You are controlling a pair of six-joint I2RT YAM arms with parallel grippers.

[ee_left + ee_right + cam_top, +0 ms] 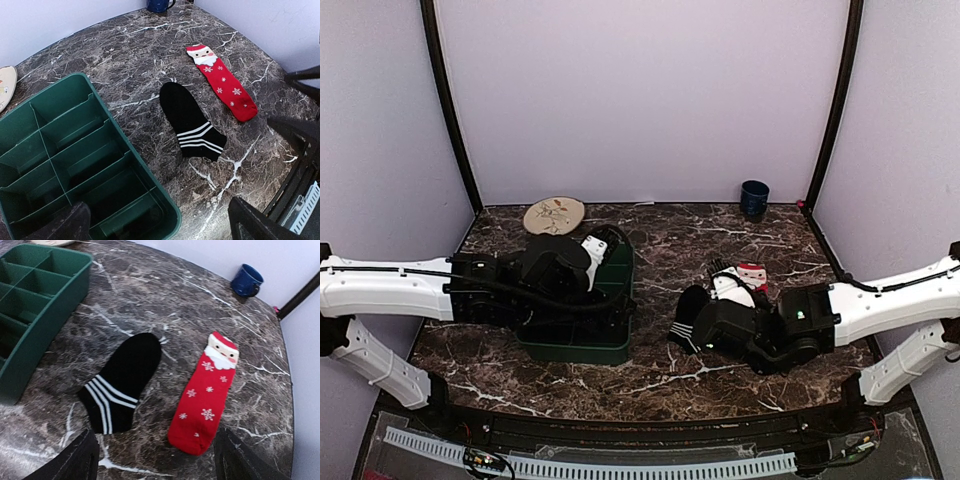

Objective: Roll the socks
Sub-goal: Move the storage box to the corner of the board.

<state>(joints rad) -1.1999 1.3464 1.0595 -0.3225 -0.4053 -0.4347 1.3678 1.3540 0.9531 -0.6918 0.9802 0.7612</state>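
The left arm [385,290] is wearing smooth white shells over its long links, giving way to bulky black housings at the joints and wrist — a thin black cable [390,269] is running along its top. The right arm [900,305] is showing the same white-and-black scheme, with a dark cable [895,283] trailing over its white link and a small green light [801,316] glowing on the black wrist block. The left fingers [57,225] and right fingers [70,460] are appearing as matte black, blunt-edged wedges.
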